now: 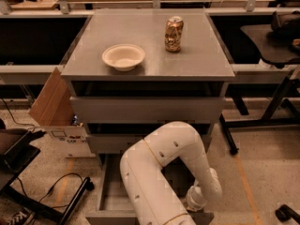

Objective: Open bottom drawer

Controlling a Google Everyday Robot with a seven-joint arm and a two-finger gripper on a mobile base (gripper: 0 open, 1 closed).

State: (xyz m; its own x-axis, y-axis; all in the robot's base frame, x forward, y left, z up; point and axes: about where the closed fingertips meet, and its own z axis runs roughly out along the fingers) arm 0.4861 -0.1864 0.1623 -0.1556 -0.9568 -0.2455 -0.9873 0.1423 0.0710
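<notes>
The grey cabinet [147,109] stands in the middle of the view with three drawer fronts. The bottom drawer [108,196] is pulled out toward me; its shallow grey tray shows at the lower left, and its front edge runs along the bottom of the view. My white arm [161,172] bends over the drawer and hides most of its middle and right side. My gripper [197,205] is at the drawer's front right, low in the view, largely hidden by the wrist.
A cream bowl [123,56] and a drink can [174,33] stand on the cabinet top. A cardboard box [51,107] leans at the cabinet's left. Cables and a black stand [70,200] lie on the floor at left. Desk legs [243,121] are at the right.
</notes>
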